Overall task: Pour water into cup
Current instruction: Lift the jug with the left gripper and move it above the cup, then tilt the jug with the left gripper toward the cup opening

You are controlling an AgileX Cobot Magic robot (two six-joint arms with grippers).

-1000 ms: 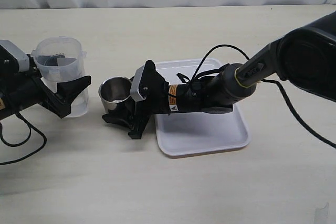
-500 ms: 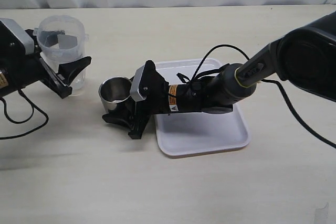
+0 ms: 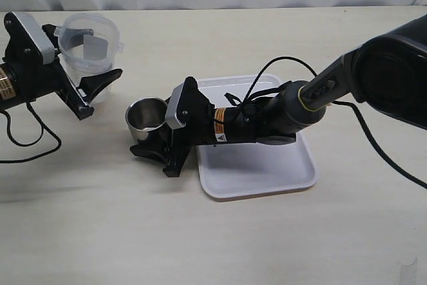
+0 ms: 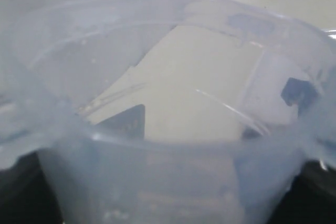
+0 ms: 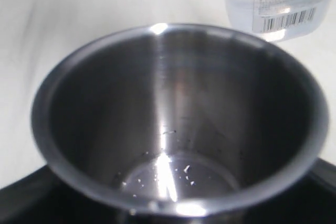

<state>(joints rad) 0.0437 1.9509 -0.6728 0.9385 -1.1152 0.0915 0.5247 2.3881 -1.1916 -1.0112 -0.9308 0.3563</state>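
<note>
The cup (image 3: 147, 117) is a short shiny steel cylinder standing upright on the table, just left of the tray. My right gripper (image 3: 151, 131) is shut on it, one finger on each side. In the right wrist view the cup (image 5: 173, 114) fills the frame, and a few pale glints of water (image 5: 170, 174) lie on its bottom. My left gripper (image 3: 90, 73) is shut on the translucent plastic beaker (image 3: 90, 45), holding it in the air at the far left and tilted towards the cup. In the left wrist view the beaker (image 4: 173, 145) fills the frame. I cannot make out water in it.
A white tray (image 3: 267, 171) lies right of the cup, under my right arm. A black cable loops over the arm above the tray. The beaker's labelled wall (image 5: 273, 3) shows beyond the cup's rim. The table's far edge meets a white backdrop.
My left gripper has lifted the beaker off the table, carried it up and back at the far left, and tilted it. The right gripper and the cup have not moved.
</note>
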